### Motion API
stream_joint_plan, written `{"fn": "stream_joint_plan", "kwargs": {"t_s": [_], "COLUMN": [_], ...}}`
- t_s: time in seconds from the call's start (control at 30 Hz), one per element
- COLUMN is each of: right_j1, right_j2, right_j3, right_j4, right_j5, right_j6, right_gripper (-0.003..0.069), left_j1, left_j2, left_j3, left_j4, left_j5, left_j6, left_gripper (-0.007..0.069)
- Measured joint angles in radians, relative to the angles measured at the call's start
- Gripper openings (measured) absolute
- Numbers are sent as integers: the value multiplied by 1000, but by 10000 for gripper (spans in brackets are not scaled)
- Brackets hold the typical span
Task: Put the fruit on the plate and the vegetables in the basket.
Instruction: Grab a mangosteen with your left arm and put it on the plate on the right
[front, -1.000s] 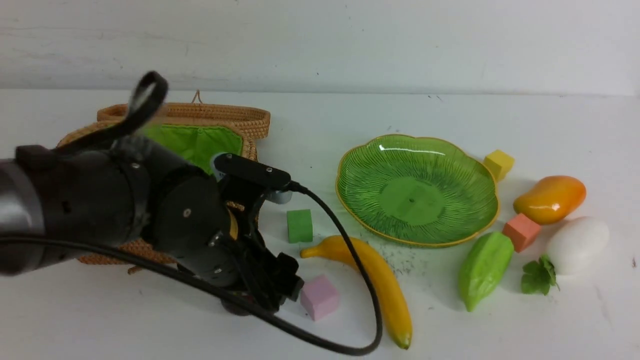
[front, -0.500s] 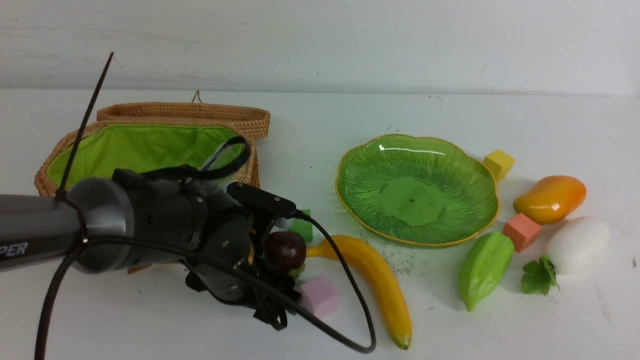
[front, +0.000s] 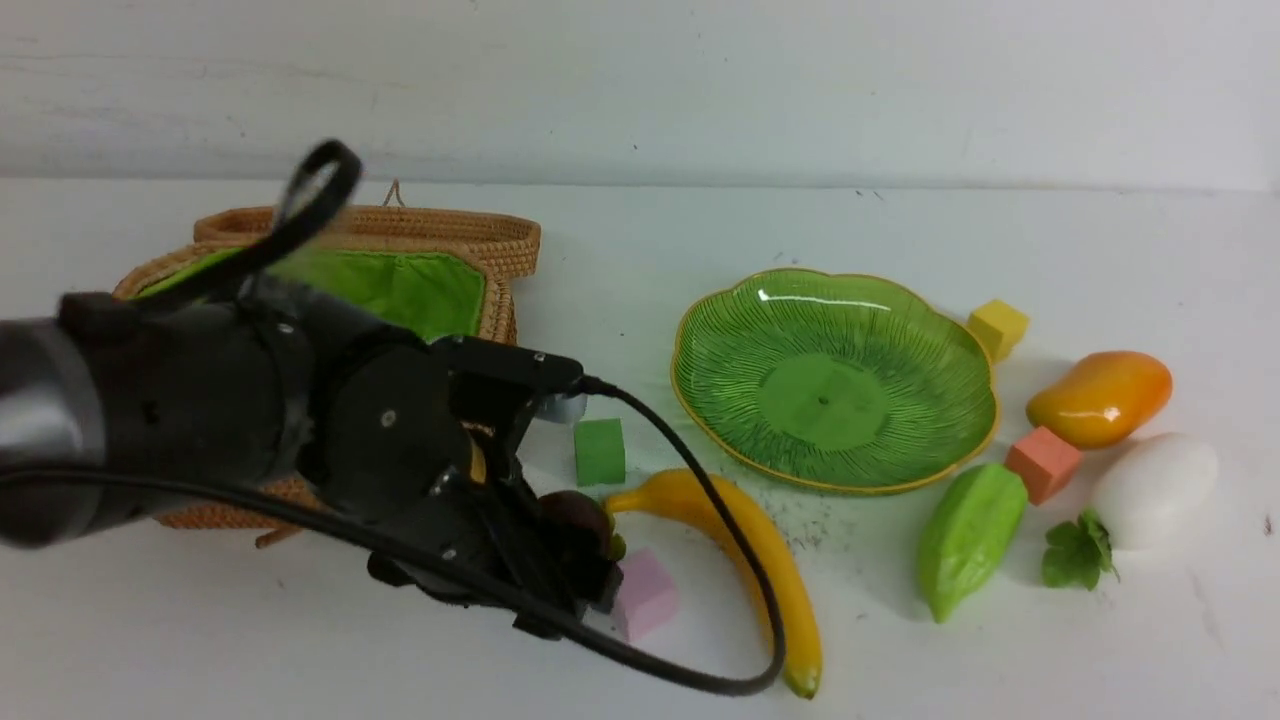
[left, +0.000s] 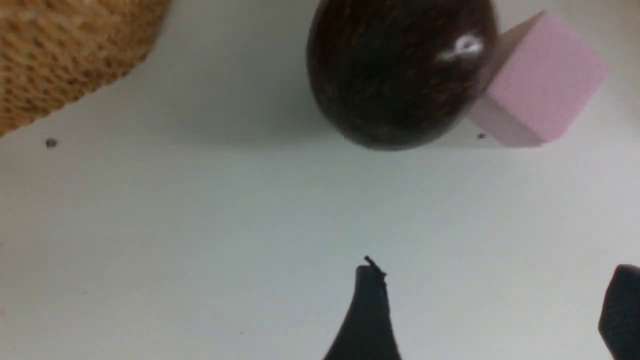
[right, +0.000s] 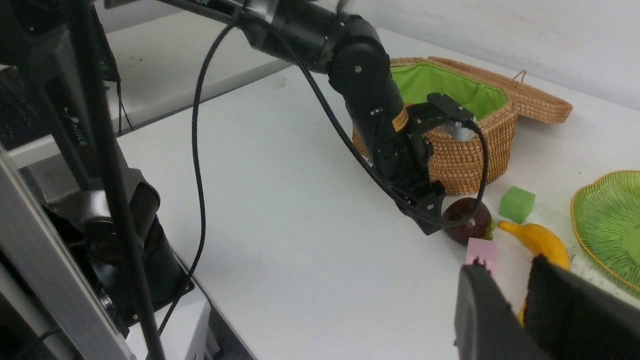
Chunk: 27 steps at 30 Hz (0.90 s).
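- Mangosteen (left: 400, 75) sits on the desk (front: 300, 640) just in front of the basket (front: 505, 310), between it and the banana (front: 760, 570). It is not on the plate (front: 830, 390), which is bare.
- Left gripper (left: 492, 305): fingers wide apart and low over the desk, nothing between them. The wrist view shows the fruit lying beyond the tips, not yet inside the gap.
- Right gripper (right: 522, 300): fingers nearly together with only a slit showing and nothing in it. Cannot tell if fully closed.

Risks, as judged:
- Closing now would likely pinch air or clip only the near curve. The fruit is round and smooth, so a shallow pinch could squirt it away toward the banana.
- The pink cube (left: 540, 80) touches the fruit's side. A finger sliding in there may snag the cube, shove it, or trap it in the grip with the fruit.
- Pushing further in could roll the fruit ahead of the tips, though the cube may block it a little.
- The cable (front: 640, 412) loops across the banana in the front view. Contact is unclear, but a lift could drag the banana.
- The route to the plate passes over the green cube (front: 599, 451) and the banana, so a low carry could knock them.

Look of the fruit:
- Dark purple-brown with faint reddish flecks.
- Glossy, with one bright highlight.
- Near-spherical, with green knobs on the banana side.
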Motion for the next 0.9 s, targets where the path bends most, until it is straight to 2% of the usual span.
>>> {"fn": "stream_joint_plan", "kwargs": {"t_s": [0.07, 0.2, 0.47, 0.9], "right_j1": [0, 0, 0, 0], "right_j2": [0, 0, 0, 0], "right_j3": [0, 0, 0, 0], "right_j4": [0, 0, 0, 0], "right_j5": [-4, -7, -10, -10], "right_j6": [0, 0, 0, 0], "right_gripper": [149, 149, 149, 144], "left_j1": [0, 0, 0, 0], "left_j2": [-24, -19, 50, 147], "left_j3": [0, 0, 0, 0], "left_j4": [-19, -43, 18, 100], "left_j5": [-23, -101, -296, -402], "left_j6": [54, 89, 111, 112], "left_gripper": [563, 563, 564, 564]}}
